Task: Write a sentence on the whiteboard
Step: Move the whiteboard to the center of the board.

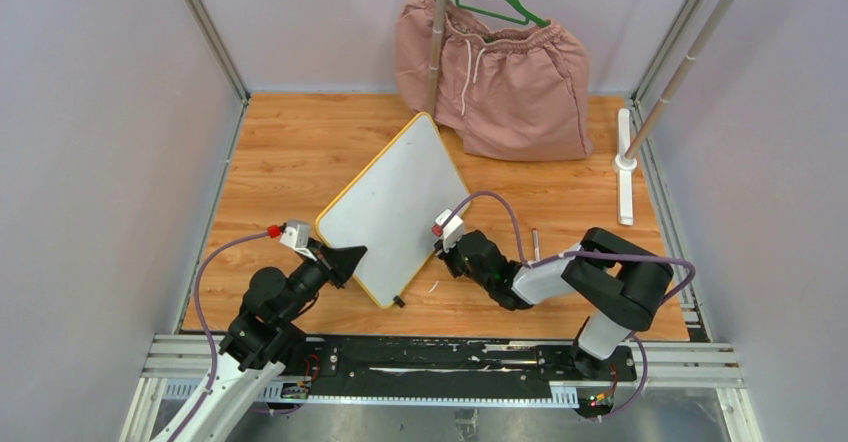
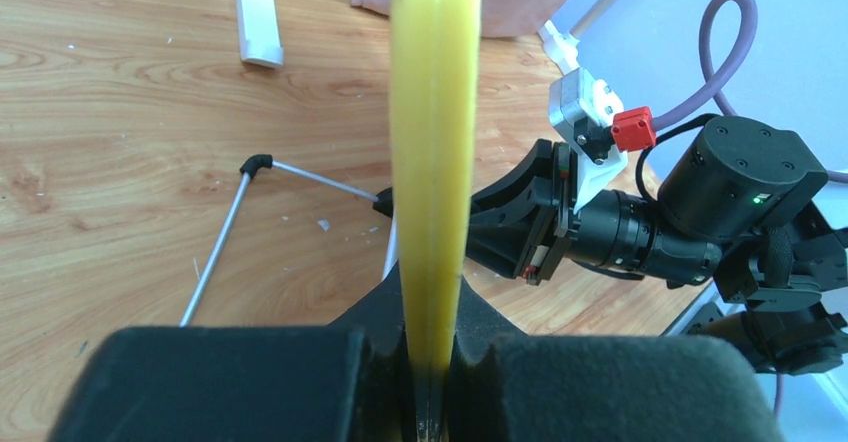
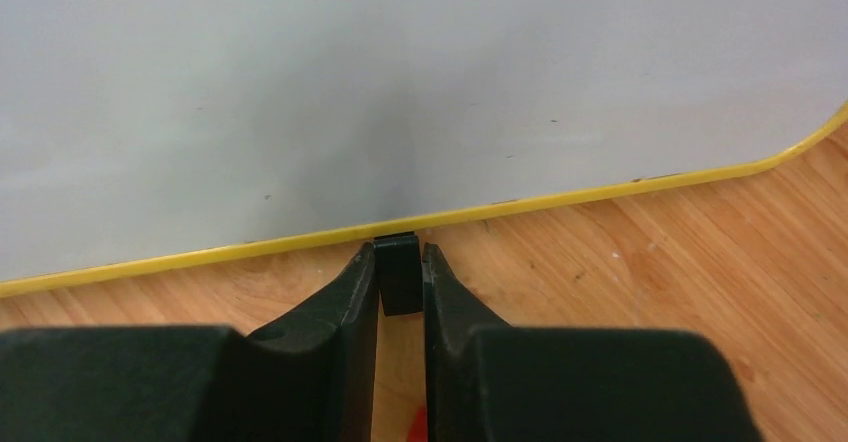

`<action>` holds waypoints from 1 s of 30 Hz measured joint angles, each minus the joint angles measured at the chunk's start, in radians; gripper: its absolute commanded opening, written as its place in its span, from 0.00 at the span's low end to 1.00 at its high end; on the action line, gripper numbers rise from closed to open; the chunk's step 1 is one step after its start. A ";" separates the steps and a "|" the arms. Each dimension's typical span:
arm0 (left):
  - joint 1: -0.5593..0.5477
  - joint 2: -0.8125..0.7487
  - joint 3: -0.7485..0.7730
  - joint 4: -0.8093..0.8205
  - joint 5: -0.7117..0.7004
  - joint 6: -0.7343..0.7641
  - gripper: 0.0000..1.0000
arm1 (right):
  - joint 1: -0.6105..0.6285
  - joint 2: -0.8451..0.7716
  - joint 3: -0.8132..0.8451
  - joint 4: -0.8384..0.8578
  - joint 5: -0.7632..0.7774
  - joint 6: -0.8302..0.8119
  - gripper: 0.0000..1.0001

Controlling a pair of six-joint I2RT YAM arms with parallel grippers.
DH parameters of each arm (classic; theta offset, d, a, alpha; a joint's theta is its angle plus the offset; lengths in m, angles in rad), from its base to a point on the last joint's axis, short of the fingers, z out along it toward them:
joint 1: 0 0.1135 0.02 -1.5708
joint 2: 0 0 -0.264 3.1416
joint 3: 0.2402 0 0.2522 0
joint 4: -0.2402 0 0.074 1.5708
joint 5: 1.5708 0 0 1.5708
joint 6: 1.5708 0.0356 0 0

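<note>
Board: the small rectangular white whiteboard [image 1: 395,202], with rounded corners and a thin yellow-orange rim [image 2: 435,112], sits slantwise between the two grippers. One corner points away from them.
Left gripper: the left gripper [image 1: 345,260] is clamped tight on the rim of the board's near short edge. The edge runs straight out from between its black fingers [image 2: 240,382].
Right gripper: the right gripper [image 3: 400,272] is at the adjoining long edge. Its fingers are drawn in on both sides of a small black foot [image 3: 400,282] just below the rim, and look to be touching it.
Edges: a second foot [image 1: 398,302] shows at the board's corner between the two grippers. The board is tilted, raised off the bench at the left gripper; I cannot tell how high it is at the right one.
Open room: bare wooden bench [image 1: 290,152] stretches outward and ahead of the left gripper.
Ahead: pink drawstring shorts [image 1: 510,82] on a green hanger [image 1: 500,4] lie past the far corner, near it but apart.
Right side: a thin grey stick [image 1: 535,244] lies just outward of the right gripper. A white rack base [image 1: 625,167] stands farther out.
</note>
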 measured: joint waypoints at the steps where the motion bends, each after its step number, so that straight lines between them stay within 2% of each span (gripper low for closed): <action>1: 0.000 0.000 0.000 0.002 0.006 0.000 0.00 | 0.000 -0.007 -0.009 0.003 0.012 -0.006 0.00; 13: -0.003 0.018 -0.033 0.118 0.050 0.021 0.00 | -0.058 -0.114 -0.076 0.007 0.130 -0.047 0.00; 22: -0.005 0.286 -0.018 0.323 0.063 0.050 0.00 | -0.115 -0.054 -0.056 0.010 0.124 -0.039 0.00; 28: -0.006 0.459 0.057 0.372 0.063 0.081 0.00 | -0.135 -0.008 -0.027 0.021 0.121 -0.020 0.00; 30: -0.006 0.496 0.074 0.382 0.066 0.087 0.05 | -0.137 -0.008 -0.026 0.020 0.119 -0.008 0.02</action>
